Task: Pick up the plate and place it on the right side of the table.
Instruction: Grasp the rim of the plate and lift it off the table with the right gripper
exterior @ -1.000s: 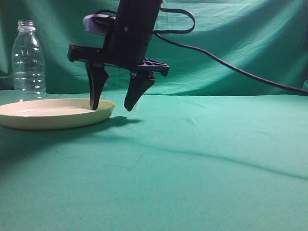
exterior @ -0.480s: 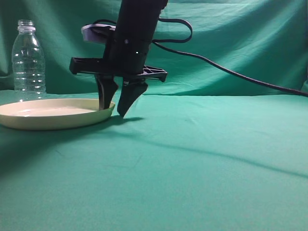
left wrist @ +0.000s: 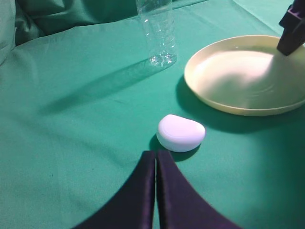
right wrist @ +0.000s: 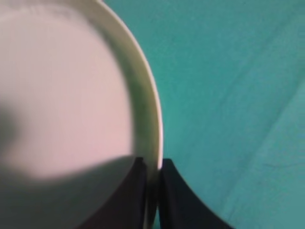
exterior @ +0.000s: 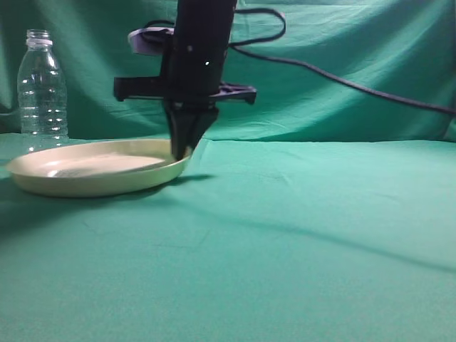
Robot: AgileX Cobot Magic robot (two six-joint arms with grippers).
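**Plate pinched at its right rim, left half of table**

Far left, exterior view: clear plastic bottle (exterior: 42,89), upright, empty-looking, cap end up, standing behind the plate and apart from it. Same bottle in left wrist view, lower part only, up and to the left of the plate.

Next right: plate (exterior: 96,167), wide, shallow, round, cream-yellow, low raised rim, glossy inner face with pale highlights. Right edge slightly higher than left, so a mild tilt; shadow pooled under the right edge on the table (exterior: 299,235). Teal-green cloth, faintly wrinkled, well-lit toward the right. Plate well left of centre.

At plate's right rim: right gripper (exterior: 185,148), dark, coming straight down from a black arm with cable looping off to the right. Fingers drawn together into one narrow point on the rim. Right wrist view confirms: rim (right wrist: 153,143) sandwiched between the two dark fingers (right wrist: 135,195), one inside the dish, one outside. Clamped on the plate.

Left wrist view: left gripper (left wrist: 156,162) low in frame, fingertips pressed together, nothing between them. Just beyond the tips, a small white rounded object (left wrist: 181,132) lying on the cloth, not touched. Plate to upper right of it, dark finger of the other arm at the plate's far edge.
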